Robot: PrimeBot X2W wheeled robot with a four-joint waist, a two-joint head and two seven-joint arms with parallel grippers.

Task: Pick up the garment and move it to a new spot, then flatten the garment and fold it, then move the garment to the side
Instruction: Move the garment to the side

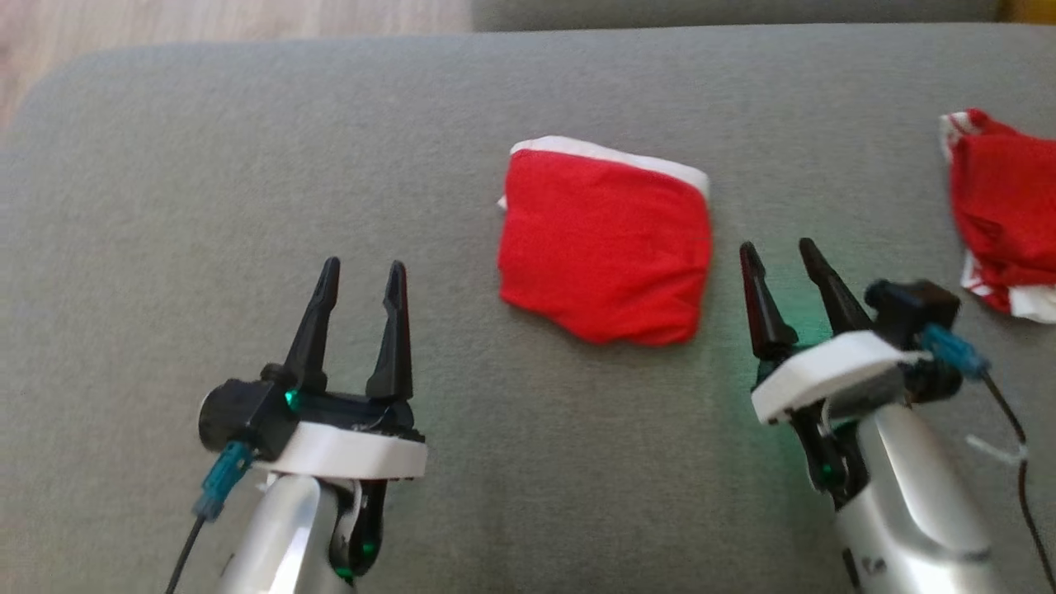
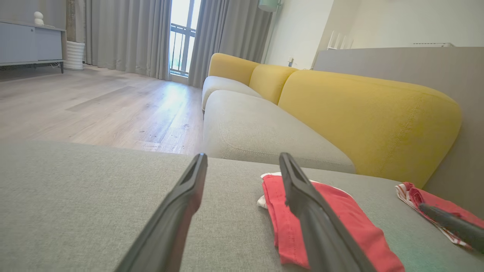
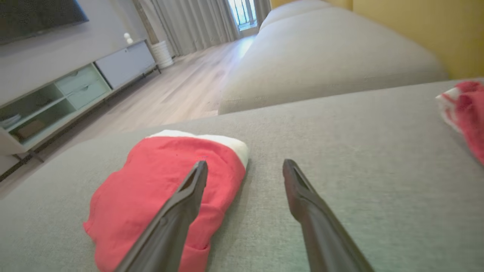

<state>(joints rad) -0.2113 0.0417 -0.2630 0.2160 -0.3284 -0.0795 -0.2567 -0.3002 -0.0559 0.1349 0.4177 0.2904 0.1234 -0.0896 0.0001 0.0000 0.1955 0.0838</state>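
- 1 grey sofa cushion [image 1: 165,206] carries everything here, and both arms reach over it from its near edge.
- 1 folded red garment [image 1: 606,247] lies flat near the cushion's middle, ahead of and between the 2 grippers. It is close to square, so I see no clear long axis. Its white band runs along the far edge, and its rounded red edge faces the robot.
- 1 more red-and-white garment [image 1: 1002,206] lies bunched at the far right of the cushion, well apart from the folded one.
- Judging by this layout, the fold looks done and the move to the side is what remains.
- That move turns on the garment lying up and to the left of the right gripper [image 1: 776,246], whose tips stand just beside the garment's near right corner. This is the nearer arm.
- In the right wrist view 1 finger crosses the red cloth, but the head view shows a strip of grey between tips and cloth, so I judge there is no contact.
- The left gripper [image 1: 364,266] sits further off to the garment's left and nearer the robot. The garment lies up and to its right.
- Both grippers have their 2 fingers spread wide and carry nothing.
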